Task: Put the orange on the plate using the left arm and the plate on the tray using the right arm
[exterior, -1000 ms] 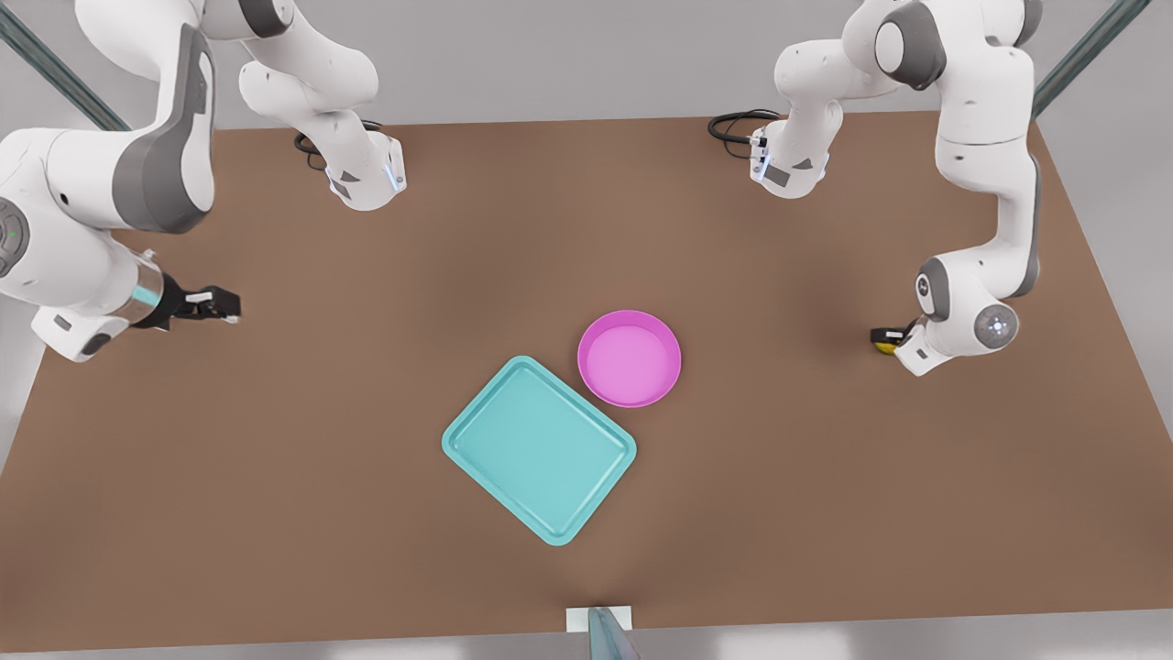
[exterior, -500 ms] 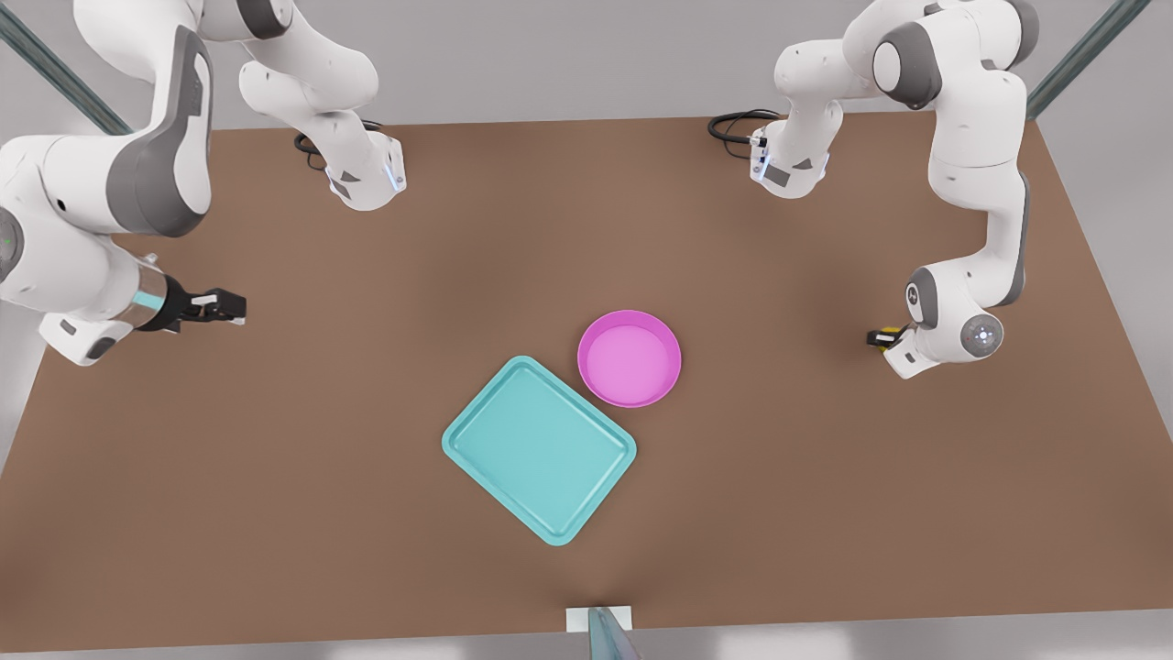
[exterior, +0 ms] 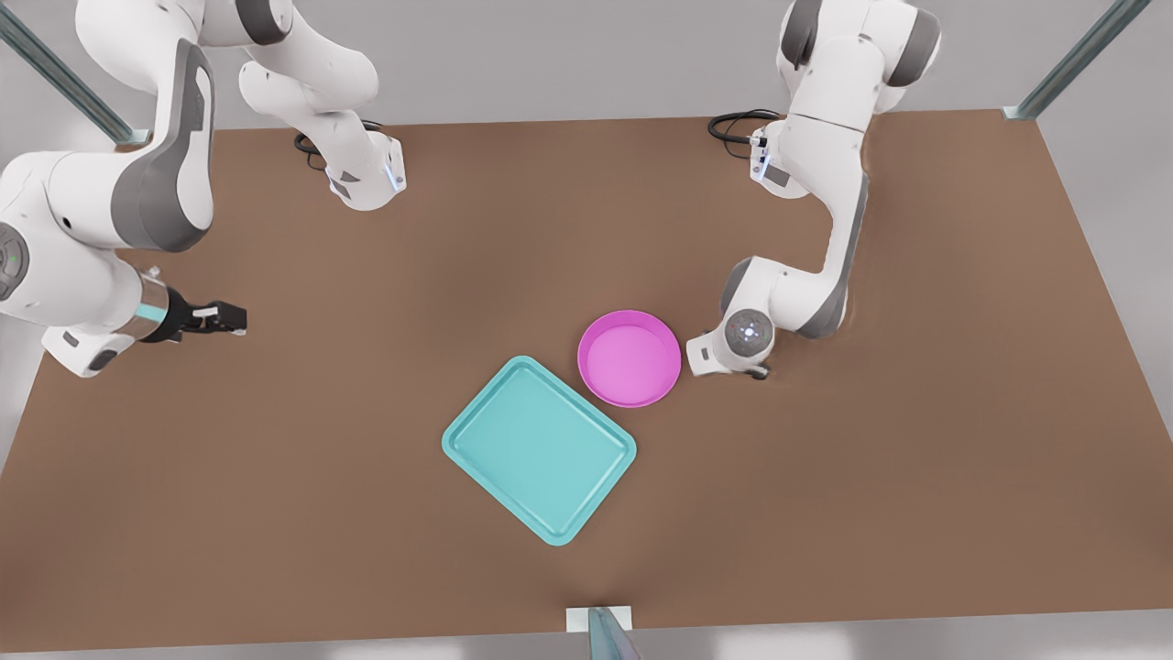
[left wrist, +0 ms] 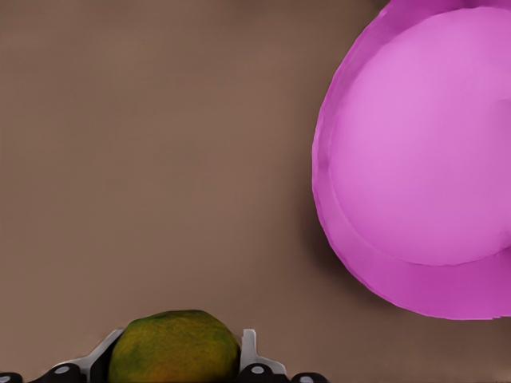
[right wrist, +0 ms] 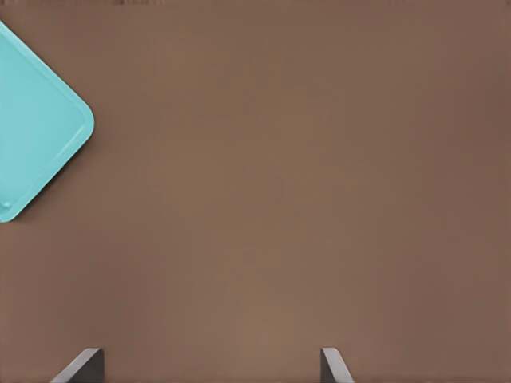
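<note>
Desk [exterior: 367,513]: brown, carries all I list.
Tray [exterior: 539,450]: teal, ahead of my right pincer [exterior: 220,317], well apart; that pincer waits, fingers spread, empty.
Plate [exterior: 630,357]: pink, just beside my left pincer [left wrist: 177,369].
Orange [left wrist: 174,348]: clamped in that left pincer.

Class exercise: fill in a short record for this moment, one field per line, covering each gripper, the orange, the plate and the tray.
left gripper: shut on the orange, just short of the plate
right gripper: open, waiting at the front view's left, holding nothing
plate: pink, on the table, nothing in it
tray: teal, beside the plate, nothing on it
orange on plate: not yet
</note>
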You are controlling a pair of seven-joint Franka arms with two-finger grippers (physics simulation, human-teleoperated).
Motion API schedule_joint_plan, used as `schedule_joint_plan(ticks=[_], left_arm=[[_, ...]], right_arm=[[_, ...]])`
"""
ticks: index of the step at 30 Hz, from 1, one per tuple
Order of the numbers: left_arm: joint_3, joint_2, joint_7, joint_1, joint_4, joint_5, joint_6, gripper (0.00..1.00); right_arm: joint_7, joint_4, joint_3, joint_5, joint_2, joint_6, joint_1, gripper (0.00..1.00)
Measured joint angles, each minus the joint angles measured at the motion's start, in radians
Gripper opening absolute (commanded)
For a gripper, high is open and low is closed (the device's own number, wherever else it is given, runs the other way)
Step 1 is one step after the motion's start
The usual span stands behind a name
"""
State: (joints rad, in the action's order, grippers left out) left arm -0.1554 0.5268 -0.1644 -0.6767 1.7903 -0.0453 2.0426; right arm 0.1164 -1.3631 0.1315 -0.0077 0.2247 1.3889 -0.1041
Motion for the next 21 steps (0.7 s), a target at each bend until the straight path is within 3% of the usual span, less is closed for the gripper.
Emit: schedule_joint_plan(ticks=[4, 9, 12, 13, 14, 18, 19, 21], left_arm=[[0.022, 0.12, 0.159, -0.184, -0.152, -0.091, -0.109, 0.73], [0.042, 0.181, 0.324, -0.199, -0.207, -0.127, -0.15, 0.73], [0.044, 0.222, 0.406, -0.166, -0.298, -0.135, -0.147, 0.74], [0.045, 0.228, 0.431, -0.155, -0.318, -0.136, -0.147, 0.95], [0.045, 0.231, 0.453, -0.148, -0.328, -0.138, -0.146, 1.0], [0.035, 0.207, 0.53, -0.141, -0.332, -0.137, -0.157, 1.0], [-0.035, 0.141, 0.538, -0.144, -0.336, -0.138, -0.204, 1.0], [-0.286, -0.034, 0.532, -0.141, -0.389, -0.139, -0.351, 1.0]], right_arm=[[-0.002, 0.0, 0.0, 0.001, 0.006, 0.004, 0.001, 1.0], [-0.002, -0.018, -0.014, 0.025, 0.021, -0.002, -0.011, 1.0], [-0.002, -0.014, -0.076, 0.036, 0.029, -0.002, -0.016, 1.0], [-0.002, -0.014, -0.088, 0.039, 0.03, -0.003, -0.021, 1.0], [-0.002, -0.014, -0.093, 0.041, 0.028, -0.004, -0.03, 1.0], [-0.003, -0.016, -0.095, 0.047, 0.02, -0.004, -0.053, 1.0], [-0.004, -0.02, -0.095, 0.048, 0.015, -0.004, -0.062, 1.0], [-0.004, -0.09, -0.095, 0.075, 0.008, 0.013, -0.1, 1.0]])
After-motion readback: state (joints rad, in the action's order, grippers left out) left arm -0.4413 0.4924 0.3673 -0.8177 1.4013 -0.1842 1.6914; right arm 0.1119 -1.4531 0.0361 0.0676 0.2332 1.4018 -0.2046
